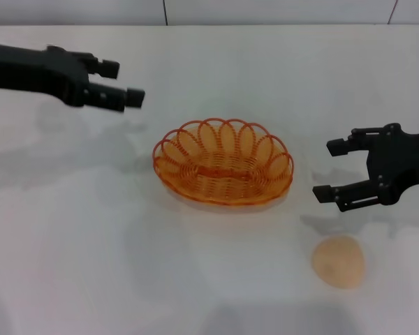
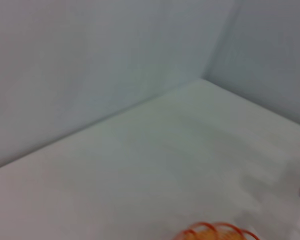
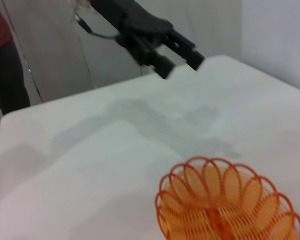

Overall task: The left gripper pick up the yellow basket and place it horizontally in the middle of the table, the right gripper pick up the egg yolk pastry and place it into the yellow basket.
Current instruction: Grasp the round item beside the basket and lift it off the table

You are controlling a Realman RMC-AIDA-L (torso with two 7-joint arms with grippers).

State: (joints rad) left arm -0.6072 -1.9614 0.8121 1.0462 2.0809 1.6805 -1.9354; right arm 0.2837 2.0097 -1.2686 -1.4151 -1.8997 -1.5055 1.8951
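The yellow basket [image 1: 223,162] sits empty and level in the middle of the white table [image 1: 91,265], long side across. It also shows in the right wrist view [image 3: 225,207], and a sliver of its rim shows in the left wrist view [image 2: 215,232]. The egg yolk pastry [image 1: 339,261] lies on the table near the front right, apart from the basket. My left gripper [image 1: 126,82] is open and empty, raised to the back left of the basket; it also shows in the right wrist view [image 3: 182,59]. My right gripper [image 1: 328,169] is open and empty, right of the basket and behind the pastry.
A grey wall runs along the table's far edge [image 1: 265,25]. In the right wrist view a person in a red top [image 3: 5,55] stands beyond the table's far side.
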